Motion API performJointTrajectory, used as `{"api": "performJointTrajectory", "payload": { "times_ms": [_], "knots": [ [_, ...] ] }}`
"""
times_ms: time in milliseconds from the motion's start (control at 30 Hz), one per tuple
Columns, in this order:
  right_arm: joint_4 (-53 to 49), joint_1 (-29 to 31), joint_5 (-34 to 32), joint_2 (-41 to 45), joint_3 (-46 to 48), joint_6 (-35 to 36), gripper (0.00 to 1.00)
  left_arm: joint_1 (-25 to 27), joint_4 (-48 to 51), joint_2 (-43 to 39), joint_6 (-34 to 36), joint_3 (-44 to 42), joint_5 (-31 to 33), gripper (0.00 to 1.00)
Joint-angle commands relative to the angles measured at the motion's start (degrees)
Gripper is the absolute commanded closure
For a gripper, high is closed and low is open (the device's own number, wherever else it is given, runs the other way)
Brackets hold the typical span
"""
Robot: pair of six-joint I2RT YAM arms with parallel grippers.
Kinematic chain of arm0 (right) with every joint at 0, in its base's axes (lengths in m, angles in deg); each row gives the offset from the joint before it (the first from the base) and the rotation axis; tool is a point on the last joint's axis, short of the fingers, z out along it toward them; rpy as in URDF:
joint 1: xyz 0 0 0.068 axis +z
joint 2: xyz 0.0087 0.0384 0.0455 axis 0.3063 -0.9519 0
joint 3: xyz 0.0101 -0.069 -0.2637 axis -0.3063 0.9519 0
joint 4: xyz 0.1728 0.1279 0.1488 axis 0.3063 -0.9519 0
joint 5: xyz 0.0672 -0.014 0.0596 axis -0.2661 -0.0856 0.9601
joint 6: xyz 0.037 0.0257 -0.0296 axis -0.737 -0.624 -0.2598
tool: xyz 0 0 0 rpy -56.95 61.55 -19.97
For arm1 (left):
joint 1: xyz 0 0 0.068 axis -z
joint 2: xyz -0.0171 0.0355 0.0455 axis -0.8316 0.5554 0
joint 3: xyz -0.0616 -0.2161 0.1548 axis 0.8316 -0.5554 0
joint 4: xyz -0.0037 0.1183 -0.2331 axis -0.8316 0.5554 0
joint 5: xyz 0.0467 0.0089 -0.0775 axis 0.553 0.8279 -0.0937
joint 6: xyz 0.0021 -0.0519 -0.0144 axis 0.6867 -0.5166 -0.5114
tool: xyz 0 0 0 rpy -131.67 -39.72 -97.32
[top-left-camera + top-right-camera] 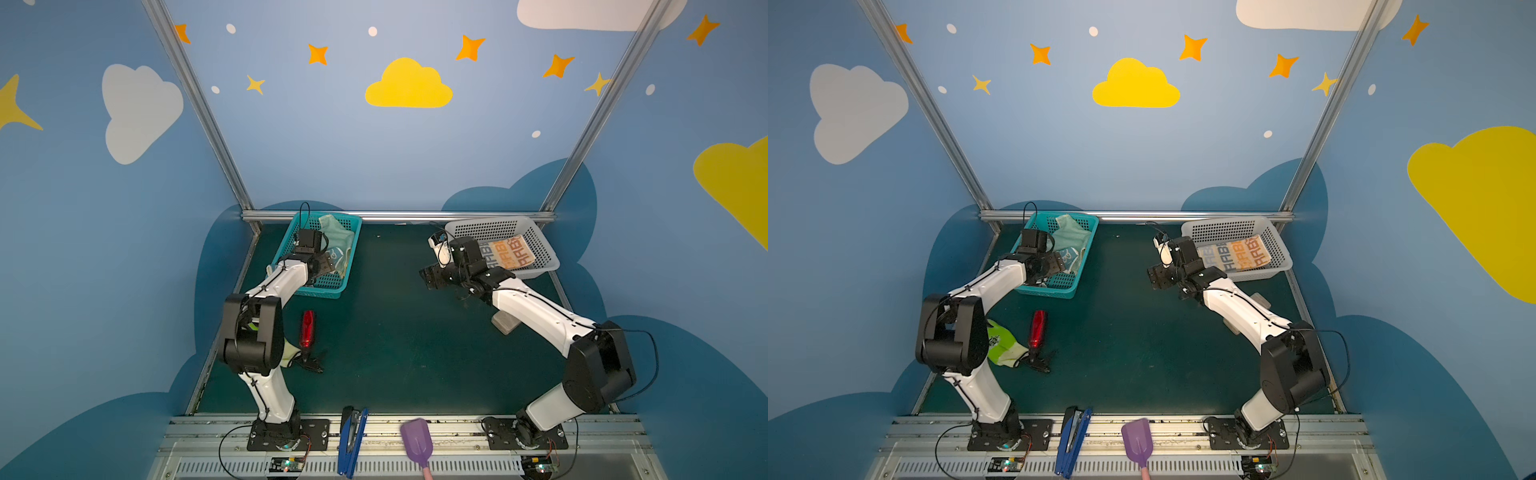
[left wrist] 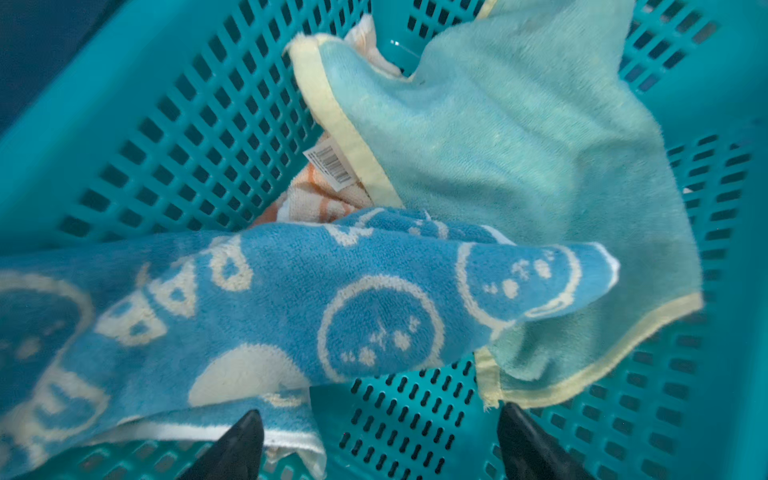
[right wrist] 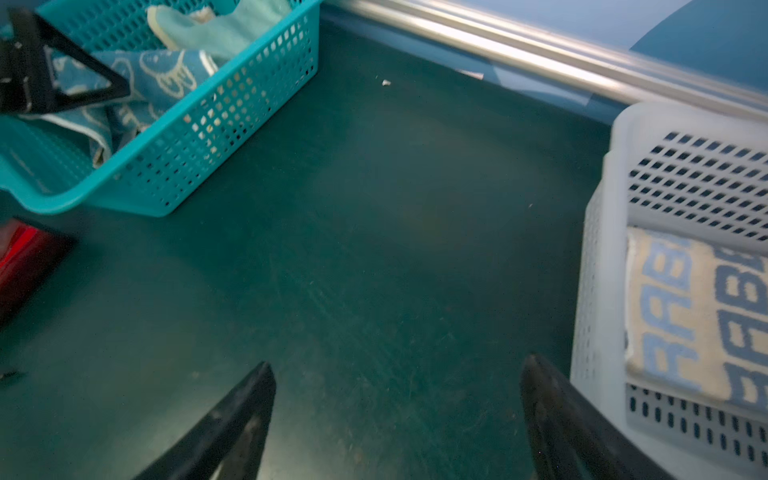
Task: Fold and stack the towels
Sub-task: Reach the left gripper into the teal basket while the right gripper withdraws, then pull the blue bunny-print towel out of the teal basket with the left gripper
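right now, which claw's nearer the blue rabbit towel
Left. The left claw is inside the teal basket, at the edge of the blue rabbit towel; the right claw is across the mat, beside the white basket.

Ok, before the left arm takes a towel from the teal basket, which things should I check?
1. Left gripper open: ok, jaws apart over the teal plastic mesh basket.
2. Blue terry towel with white rabbits lies uppermost: ok, overlapping the mint-green yellow-edged towel.
3. Left finger touching the blue towel: cannot tell.
4. Right gripper open, empty: ok.
5. Dark green table mat between baskets free: ok.
6. Orange-grey lettered towel folded in the white plastic basket: ok.
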Motion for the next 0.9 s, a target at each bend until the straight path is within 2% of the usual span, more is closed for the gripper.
{"api": "performJointTrajectory", "payload": {
  "times_ms": [0, 100, 133, 233, 400, 633, 867],
  "knots": [
    [0.03, 1.30, -1.10, 3.21, 2.53, -1.97, 0.13, -0.12, 2.87, 3.56, 0.88, 4.37, -1.26, 0.18],
    [-0.84, 2.38, -1.82, 4.69, 4.29, -2.72, 0.13, -0.09, 3.74, 6.49, 1.17, 6.52, -0.28, 0.36],
    [-1.19, 2.64, -1.99, 5.17, 4.64, -2.94, 0.13, -0.11, 3.65, 6.99, 1.17, 6.95, 0.16, 0.46],
    [-1.96, 3.26, -2.43, 6.36, 5.65, -3.61, 0.13, -0.11, 3.41, 7.56, 1.24, 7.54, 0.83, 0.67],
    [-2.93, 3.89, -2.15, 6.89, 6.64, -4.75, 0.13, -0.16, 3.62, 7.41, 2.29, 8.59, 2.54, 0.96],
    [-4.97, 4.50, -2.08, 5.88, 6.21, -5.68, 0.14, -0.20, 3.66, 4.74, 4.60, 9.18, 2.57, 0.96],
    [-7.29, 4.95, -2.65, 3.82, 4.17, -6.60, 0.14, 0.01, 3.38, -1.99, 6.27, 8.18, -0.93, 0.96]
  ]
}}
